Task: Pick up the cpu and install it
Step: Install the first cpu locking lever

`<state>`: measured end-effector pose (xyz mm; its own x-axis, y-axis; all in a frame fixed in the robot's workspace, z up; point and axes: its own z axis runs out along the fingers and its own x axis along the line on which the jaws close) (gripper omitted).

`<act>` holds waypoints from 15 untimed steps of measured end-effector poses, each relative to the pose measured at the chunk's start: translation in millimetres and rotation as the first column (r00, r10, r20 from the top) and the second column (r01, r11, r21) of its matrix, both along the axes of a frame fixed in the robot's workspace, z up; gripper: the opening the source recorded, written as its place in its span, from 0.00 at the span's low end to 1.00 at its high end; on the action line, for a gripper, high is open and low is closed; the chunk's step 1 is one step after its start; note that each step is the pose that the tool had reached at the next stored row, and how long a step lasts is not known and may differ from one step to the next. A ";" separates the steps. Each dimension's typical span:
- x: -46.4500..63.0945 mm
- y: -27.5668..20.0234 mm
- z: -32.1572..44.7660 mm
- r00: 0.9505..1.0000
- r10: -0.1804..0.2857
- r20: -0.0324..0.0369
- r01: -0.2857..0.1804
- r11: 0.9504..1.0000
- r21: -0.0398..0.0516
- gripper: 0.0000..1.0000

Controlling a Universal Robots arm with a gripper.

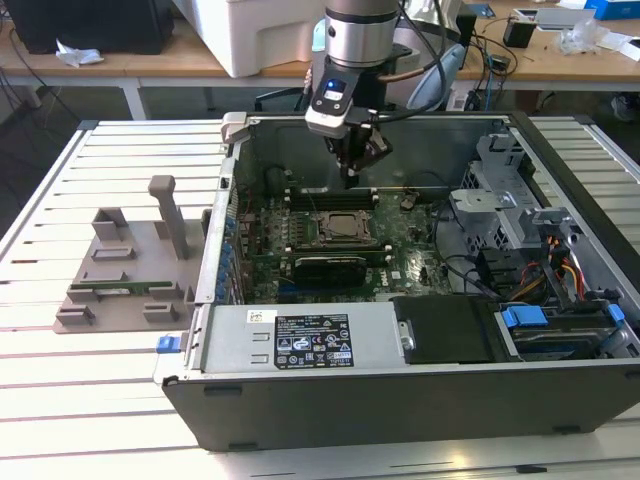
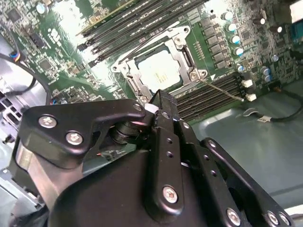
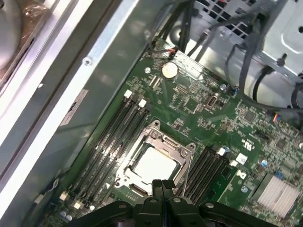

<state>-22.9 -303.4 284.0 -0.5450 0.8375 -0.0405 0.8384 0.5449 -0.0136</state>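
The cpu (image 3: pixel 154 166) lies flat in its socket (image 3: pixel 165 138), so placing looks done. The pincer (image 1: pixel 350 178), upper middle in the exterior view, hangs above, clenched and empty.

Beneath the claw (image 1: pixel 350 182) a green motherboard (image 1: pixel 410 265) lies inside an open computer case (image 1: pixel 400 400), with black memory slots (image 3: pixel 104 142) flanking its socket frame (image 3: pixel 156 131). Well off to the exterior view's left of the claw, a grey plastic tray (image 1: pixel 110 300) sits on the slatted desk (image 1: pixel 80 360).
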 end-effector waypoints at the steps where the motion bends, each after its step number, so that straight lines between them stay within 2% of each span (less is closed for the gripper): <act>1: 0.0 0.0 0.0 1.000 0.024 0.000 -0.024 1.000 0.000 0.11; 5: 0.0 0.0 0.0 0.994 0.110 0.000 -0.110 0.994 0.000 0.11; 10: 0.0 0.0 0.0 0.973 0.229 0.000 -0.229 0.973 0.000 0.11; 15: 0.0 0.0 0.0 0.958 0.287 0.000 -0.287 0.958 0.000 0.11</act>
<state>-22.9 -303.4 284.0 -0.7623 0.6460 -0.0405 0.6469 0.7625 -0.0137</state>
